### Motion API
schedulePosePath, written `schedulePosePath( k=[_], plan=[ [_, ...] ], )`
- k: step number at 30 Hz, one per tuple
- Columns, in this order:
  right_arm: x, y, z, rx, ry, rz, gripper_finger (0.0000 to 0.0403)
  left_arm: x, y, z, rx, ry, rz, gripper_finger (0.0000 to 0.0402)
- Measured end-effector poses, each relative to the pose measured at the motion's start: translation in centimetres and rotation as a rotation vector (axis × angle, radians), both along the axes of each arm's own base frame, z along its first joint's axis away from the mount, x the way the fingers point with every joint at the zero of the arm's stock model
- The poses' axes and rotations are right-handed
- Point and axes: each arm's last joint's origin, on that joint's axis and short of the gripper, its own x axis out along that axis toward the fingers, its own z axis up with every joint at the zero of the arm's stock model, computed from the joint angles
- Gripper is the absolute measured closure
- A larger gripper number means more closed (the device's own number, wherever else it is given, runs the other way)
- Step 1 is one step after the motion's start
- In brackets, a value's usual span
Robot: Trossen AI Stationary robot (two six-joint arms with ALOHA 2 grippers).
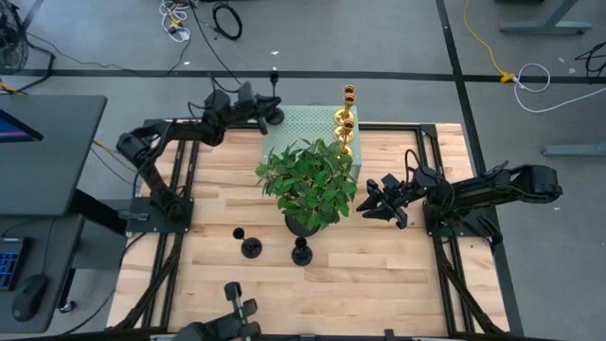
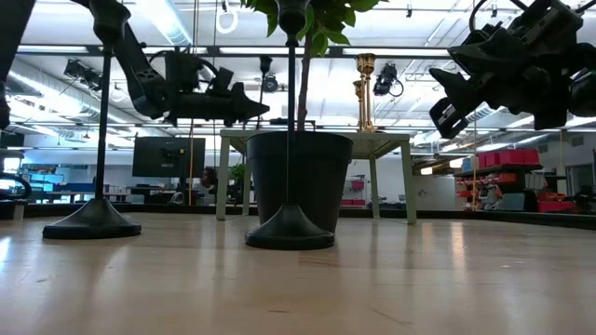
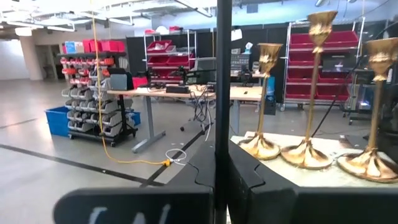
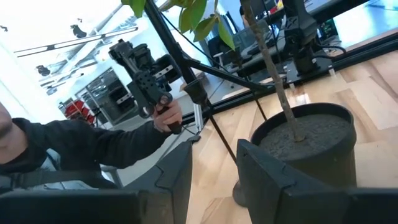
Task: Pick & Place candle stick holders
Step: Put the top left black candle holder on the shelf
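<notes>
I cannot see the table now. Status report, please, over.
Left gripper shut on a black candlestick at the green stand. Right gripper open, empty, beside the plant. Three gold candlesticks on the stand, two black ones on the table.

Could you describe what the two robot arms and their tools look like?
Both arms are dark, nearly black, built of jointed tubular links with chunky housings. The left tool and right tool each end in two flat, angular black fingers. Black cabling runs along the links.
</notes>
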Motion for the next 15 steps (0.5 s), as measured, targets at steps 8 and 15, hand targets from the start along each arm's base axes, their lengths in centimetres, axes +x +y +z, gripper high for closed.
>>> schedulePosePath(
  k=[8,15],
  plan=[
    [0.0,0.01,0.0,0.0,0.0,0.0,0.0278,0.54,1.26,-0.41,-0.03,0.0,-0.029,0.0392],
    [0.0,0.01,0.0,-0.012,-0.005,-0.001,0.0278,0.55,1.27,-0.38,-0.024,-0.004,-0.029,0.0392]
  ],
)
